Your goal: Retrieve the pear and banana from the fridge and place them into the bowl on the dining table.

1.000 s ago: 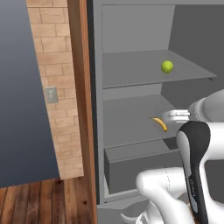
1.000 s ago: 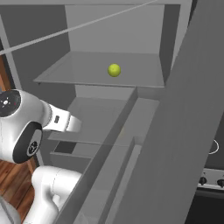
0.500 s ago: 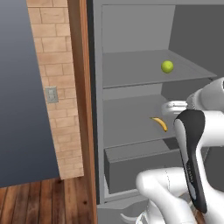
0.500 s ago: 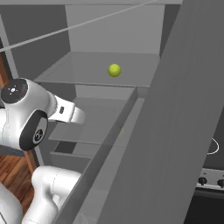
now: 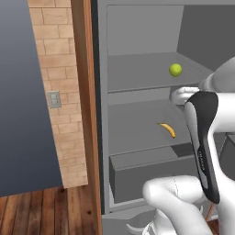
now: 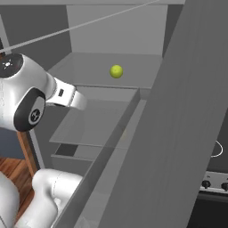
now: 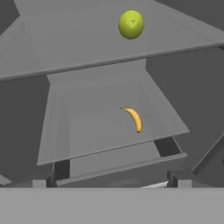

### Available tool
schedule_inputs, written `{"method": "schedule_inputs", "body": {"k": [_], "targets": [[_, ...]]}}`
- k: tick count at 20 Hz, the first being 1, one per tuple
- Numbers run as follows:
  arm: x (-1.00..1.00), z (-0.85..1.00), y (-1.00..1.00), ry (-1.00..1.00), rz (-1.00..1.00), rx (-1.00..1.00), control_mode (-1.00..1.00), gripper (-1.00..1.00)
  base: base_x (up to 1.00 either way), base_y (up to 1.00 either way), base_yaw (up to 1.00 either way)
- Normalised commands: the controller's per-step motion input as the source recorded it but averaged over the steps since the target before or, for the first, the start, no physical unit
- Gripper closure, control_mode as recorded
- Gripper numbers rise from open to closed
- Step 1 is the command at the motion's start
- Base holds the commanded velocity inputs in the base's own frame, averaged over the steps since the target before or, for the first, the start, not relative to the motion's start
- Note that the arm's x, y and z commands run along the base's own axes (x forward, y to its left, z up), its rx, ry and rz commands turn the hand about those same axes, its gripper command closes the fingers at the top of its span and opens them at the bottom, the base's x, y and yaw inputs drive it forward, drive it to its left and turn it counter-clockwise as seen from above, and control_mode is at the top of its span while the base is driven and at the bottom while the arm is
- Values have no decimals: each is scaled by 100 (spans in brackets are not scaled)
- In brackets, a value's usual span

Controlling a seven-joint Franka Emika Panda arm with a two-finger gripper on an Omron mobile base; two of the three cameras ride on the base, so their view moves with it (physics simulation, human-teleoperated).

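From the left base view, the fridge (image 5: 137, 151) stands open: the pear (image 5: 175, 69) on the upper shelf, the banana (image 5: 167, 129) below it. The right base view shows the pear (image 6: 116, 71) well back from the shelf's edge. In the hand view my end effector (image 7: 111, 183) is spread wide and empty; the pear (image 7: 131, 24) looks smooth, likely to roll, so I'd grip its middle. The banana (image 7: 134, 118) has open room around it.
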Motion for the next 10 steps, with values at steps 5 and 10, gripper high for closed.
{"method": "schedule_inputs", "body": {"k": [5,10], "targets": [[22,2,-4,-12,-2,0,-100,-100,0,0,0],[29,0,-18,-22,-5,0,-100,-100,0,0,0]]}}
